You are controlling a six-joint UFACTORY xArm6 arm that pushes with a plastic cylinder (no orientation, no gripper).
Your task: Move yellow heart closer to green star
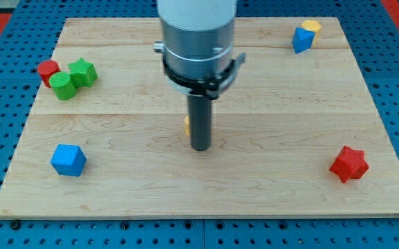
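Note:
The yellow heart (187,125) is almost wholly hidden behind my rod near the board's middle; only a thin yellow sliver shows at the rod's left side. My tip (200,147) rests on the board right against it, on its right and slightly below. The green star (84,72) sits at the view's upper left, far to the left of the heart.
A green round block (63,86) touches the green star, and a red round block (48,70) touches the green round block. A blue block (68,160) lies at lower left, a red star (349,164) at lower right. A blue block (301,39) and a yellow block (311,27) sit at top right.

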